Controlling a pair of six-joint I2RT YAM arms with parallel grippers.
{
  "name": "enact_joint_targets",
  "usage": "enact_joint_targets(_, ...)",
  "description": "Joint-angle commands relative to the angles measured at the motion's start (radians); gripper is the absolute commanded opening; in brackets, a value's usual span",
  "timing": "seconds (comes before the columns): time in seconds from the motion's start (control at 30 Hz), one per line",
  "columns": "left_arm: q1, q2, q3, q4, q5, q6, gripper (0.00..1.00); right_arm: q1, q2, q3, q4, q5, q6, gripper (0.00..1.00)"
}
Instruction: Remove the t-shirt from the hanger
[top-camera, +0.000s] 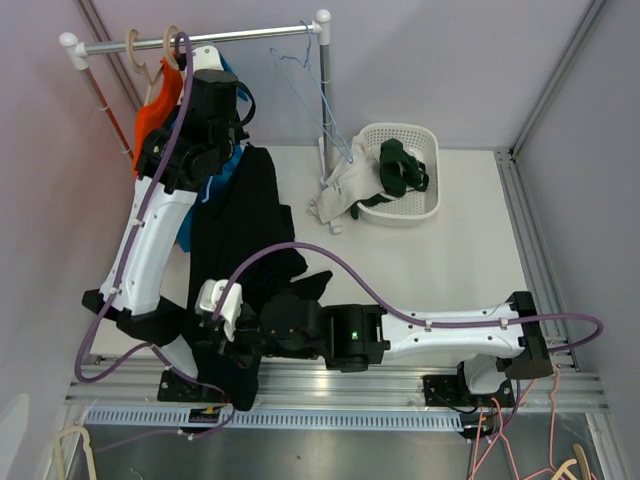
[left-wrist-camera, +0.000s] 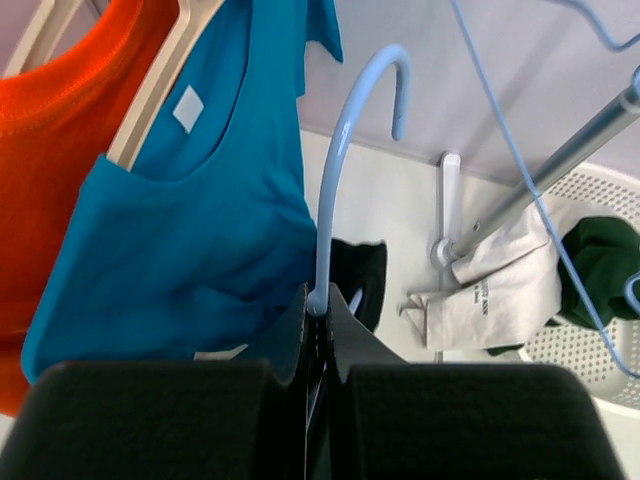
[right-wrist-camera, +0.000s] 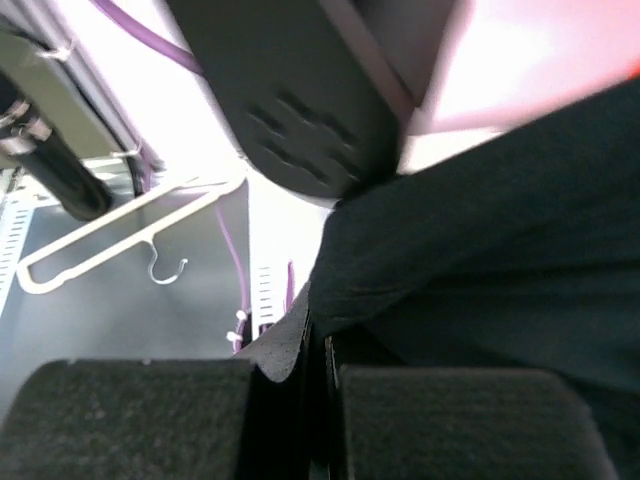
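Observation:
A black t-shirt (top-camera: 245, 215) hangs stretched from the clothes rail area down to the table's near edge. Its light blue hanger shows in the left wrist view as a curved hook (left-wrist-camera: 345, 130). My left gripper (left-wrist-camera: 327, 300) is shut on the hook's stem, up by the rail (top-camera: 212, 70). A bit of black cloth (left-wrist-camera: 365, 270) shows just behind the fingers. My right gripper (right-wrist-camera: 318, 335) is shut on the t-shirt's lower edge (right-wrist-camera: 500, 270), low at the front left (top-camera: 235, 355). The hanger's shoulders are hidden under the cloth and the arm.
An orange shirt (left-wrist-camera: 50, 150) and a blue shirt (left-wrist-camera: 180, 230) hang on wooden hangers from the rail (top-camera: 250, 36). A thin blue wire hanger (top-camera: 310, 80) hangs further right. A white basket (top-camera: 425, 150) holds a dark green garment (top-camera: 400, 170), with white cloth (top-camera: 345, 190) draped out. A white hanger (right-wrist-camera: 120, 220) lies below the table.

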Motion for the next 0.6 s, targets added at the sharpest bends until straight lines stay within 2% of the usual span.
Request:
enact_joint_targets(0.0, 0.026, 0.052, 0.128, 0.208, -0.005, 0.0, 0.01, 0.151, 0.049, 0.133, -0.265, -0.245, -0.08, 0.0)
enact_joint_targets(0.1, 0.036, 0.085, 0.119, 0.2, 0.015, -0.012, 0.0, 0.2, 0.101, 0.231, -0.373, -0.277, -0.146, 0.0)
enact_joint_targets(0.2, 0.042, 0.109, 0.121, 0.211, 0.033, -0.014, 0.01, 0.237, 0.11, 0.26, -0.419, -0.394, -0.187, 0.0)
enact_joint_targets(0.4, 0.052, 0.149, 0.147, 0.197, 0.032, 0.001, 0.01, 0.31, 0.164, 0.384, -0.616, -0.411, -0.261, 0.0)
enact_joint_targets(0.5, 0.062, 0.135, 0.147, 0.188, 0.056, -0.012, 0.01, 0.312, 0.158, 0.357, -0.611, -0.354, -0.237, 0.0)
enact_joint_targets(0.57, 0.062, 0.113, 0.159, 0.192, 0.066, 0.0, 0.01, 0.297, 0.117, 0.264, -0.58, -0.31, -0.211, 0.0)
